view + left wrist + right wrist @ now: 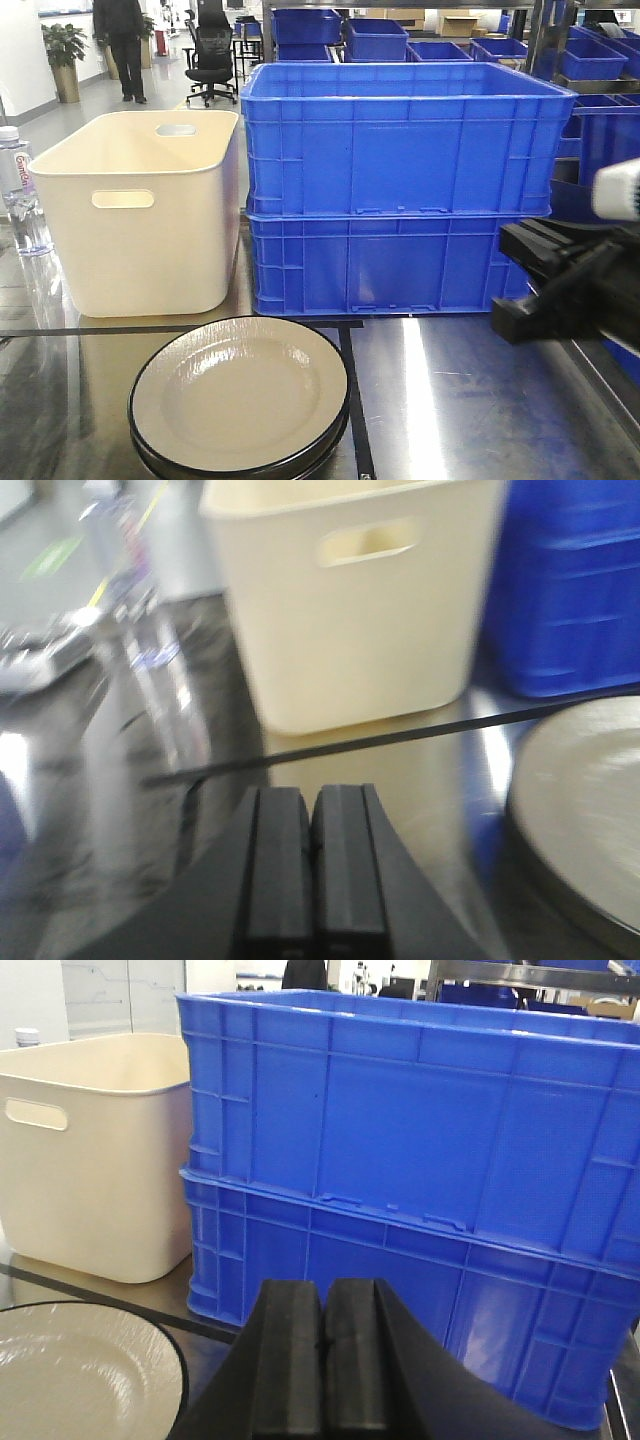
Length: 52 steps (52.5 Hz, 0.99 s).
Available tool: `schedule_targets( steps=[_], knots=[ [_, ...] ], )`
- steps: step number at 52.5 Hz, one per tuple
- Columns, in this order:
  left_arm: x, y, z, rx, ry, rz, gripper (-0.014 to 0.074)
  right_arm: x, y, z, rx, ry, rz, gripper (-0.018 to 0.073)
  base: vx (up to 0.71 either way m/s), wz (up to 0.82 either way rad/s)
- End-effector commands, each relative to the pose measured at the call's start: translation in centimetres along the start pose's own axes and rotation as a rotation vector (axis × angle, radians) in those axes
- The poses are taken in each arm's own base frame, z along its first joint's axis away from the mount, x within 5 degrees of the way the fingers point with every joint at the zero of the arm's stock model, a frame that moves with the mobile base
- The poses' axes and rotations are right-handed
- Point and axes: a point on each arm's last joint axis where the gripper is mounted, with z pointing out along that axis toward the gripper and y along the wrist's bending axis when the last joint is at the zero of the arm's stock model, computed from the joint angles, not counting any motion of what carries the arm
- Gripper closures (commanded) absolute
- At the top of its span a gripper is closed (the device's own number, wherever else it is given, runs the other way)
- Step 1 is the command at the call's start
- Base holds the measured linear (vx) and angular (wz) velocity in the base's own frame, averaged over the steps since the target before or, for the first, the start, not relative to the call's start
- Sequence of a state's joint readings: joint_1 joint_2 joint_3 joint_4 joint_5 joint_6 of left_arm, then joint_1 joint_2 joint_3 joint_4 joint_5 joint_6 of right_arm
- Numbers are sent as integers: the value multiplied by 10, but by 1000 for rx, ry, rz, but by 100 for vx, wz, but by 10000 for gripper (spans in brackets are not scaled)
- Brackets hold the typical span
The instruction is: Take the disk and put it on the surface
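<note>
Grey and mirror-bright, the surface (pixel 470 400) fills the foreground, crossed by thin black tape (pixel 352 400) lines, and on it, nearest the front camera, lies the disk (pixel 240 395): a round cream plate with a dark rim, face up, resting on what looks like a second plate of the same kind beneath it. Being round and flat, it has no long axis and points no way; its bowl simply faces upward, so any side of the rim should serve as well as another. Neither arm has it. The left gripper (pixel 312 865) hangs high over the metal just left of the plate, its two black pads pressed together with nothing between them; the right gripper (pixel 325 1360) is likewise closed on nothing, with the plate below and to its left, while the front view shows that arm entering from the right edge, well apart from the plate. So the task seems to stand at its very start, the approach not yet made: the next move would call for one gripper to part its pads, come over the rim, and pinch the edge of the top plate alone. Behind the plate stand a cream bin (pixel 145 215) and two stacked blue crates (pixel 400 190), with a water bottle (pixel 15 190) at far left.
</note>
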State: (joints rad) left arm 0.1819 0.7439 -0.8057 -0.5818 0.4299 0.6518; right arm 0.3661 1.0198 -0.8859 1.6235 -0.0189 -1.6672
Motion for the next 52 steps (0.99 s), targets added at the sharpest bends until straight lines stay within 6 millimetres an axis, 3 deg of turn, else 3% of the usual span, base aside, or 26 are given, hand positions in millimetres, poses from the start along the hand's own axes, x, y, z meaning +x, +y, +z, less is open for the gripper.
schedule_targets(
  steps=[1, 6, 12, 27, 52],
  knots=[
    [-5, -14, -42, 28, -193, 82, 601, -5, -2, -19, 17, -41, -10, 571, 0, 0],
    [10, -26, -76, 41, -271, 140, 601, 5, -4, -28, 39, -28, -10, 571, 0, 0],
    [30, -35, -96, 64, -312, 97, 599, 15, -4, -35, 43, -15, -10, 571, 0, 0],
    [71, -38, -82, 120, -192, -133, 598, 30, -3, -37, 40, 26, 4, 571, 0, 0],
    [76, -38, -79, 121, -175, -143, 598, 31, -3, -37, 38, 29, 3, 569, 0, 0]
  ],
)
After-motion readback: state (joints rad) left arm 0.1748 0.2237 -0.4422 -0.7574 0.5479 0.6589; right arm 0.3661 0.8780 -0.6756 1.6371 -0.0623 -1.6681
